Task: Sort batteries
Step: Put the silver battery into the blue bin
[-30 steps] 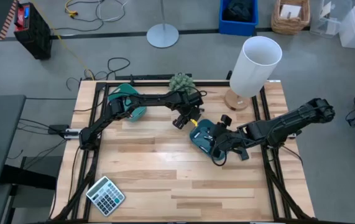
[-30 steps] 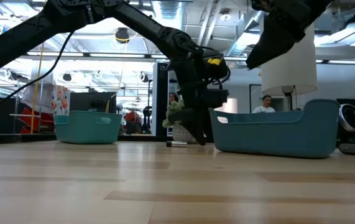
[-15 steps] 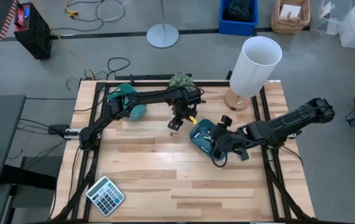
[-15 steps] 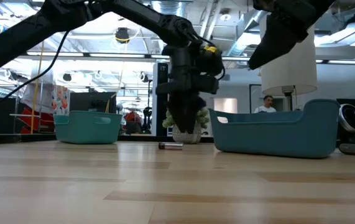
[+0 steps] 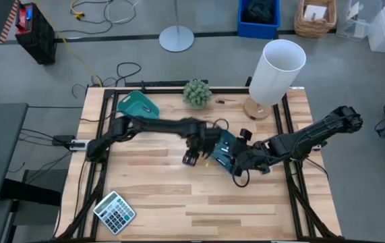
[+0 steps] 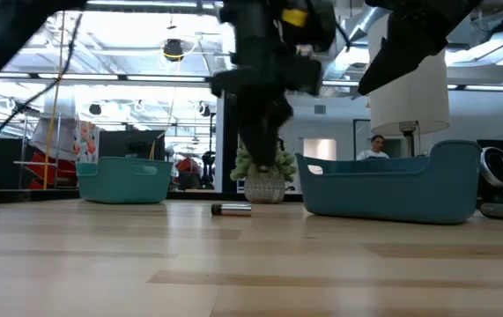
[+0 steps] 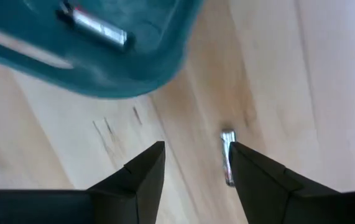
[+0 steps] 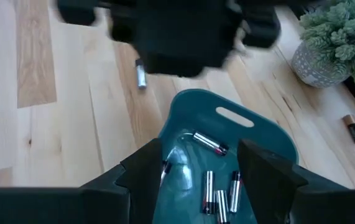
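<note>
A silvery battery (image 6: 232,209) lies on its side on the bare wood left of the right teal tray (image 5: 220,150). My left gripper (image 7: 193,168) is open and hangs above the battery (image 7: 228,158), which shows just inside one finger, apart from it. My right gripper (image 8: 202,180) is open above the right tray's (image 8: 227,155) near right end. Several batteries (image 8: 211,186) lie in that tray. A dark battery (image 8: 353,127) lies on the table near the plant. The left teal tray (image 5: 137,104) sits at the far left.
A potted plant (image 5: 197,91) and a white lamp (image 5: 273,67) stand along the far edge. A grey calculator (image 5: 114,211) lies at the near left corner. Bare wood stretches across the near half of the table. People show in the room behind (image 6: 376,148).
My left gripper has swung from beside the plant toward the near edge, ending over the wood left of the right tray. The loose battery on the table has rolled a little toward the near edge. My right arm has kept still.
</note>
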Motion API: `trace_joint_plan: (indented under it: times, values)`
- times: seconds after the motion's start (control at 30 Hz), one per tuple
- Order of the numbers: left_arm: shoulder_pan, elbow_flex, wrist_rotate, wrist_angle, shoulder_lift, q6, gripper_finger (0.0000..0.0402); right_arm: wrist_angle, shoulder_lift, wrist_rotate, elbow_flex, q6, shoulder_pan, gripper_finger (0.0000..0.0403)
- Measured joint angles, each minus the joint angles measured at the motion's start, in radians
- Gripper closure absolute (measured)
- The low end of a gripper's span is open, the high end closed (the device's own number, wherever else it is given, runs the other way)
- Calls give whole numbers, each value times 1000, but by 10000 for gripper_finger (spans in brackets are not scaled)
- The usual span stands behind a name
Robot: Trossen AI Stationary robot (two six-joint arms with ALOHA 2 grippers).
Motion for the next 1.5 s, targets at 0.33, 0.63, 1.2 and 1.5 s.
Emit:
trace_joint_plan:
  times: [0.33, 0.63, 1.2, 1.5]
  values:
    - [-201, -570, -245, 494, -343, -244, 218, 2, 0, 5, 0, -64, 11, 179]
    - [-273, -728, -190, 632, -331, -389, 133, 49, 0, 8, 0, -66, 18, 179]
    - [-294, -764, -96, 737, -272, -434, 134, 65, 0, 8, 1, -52, 31, 179]
    - [-290, -766, -106, 741, -274, -428, 208, 65, 0, 8, 1, -52, 28, 179]
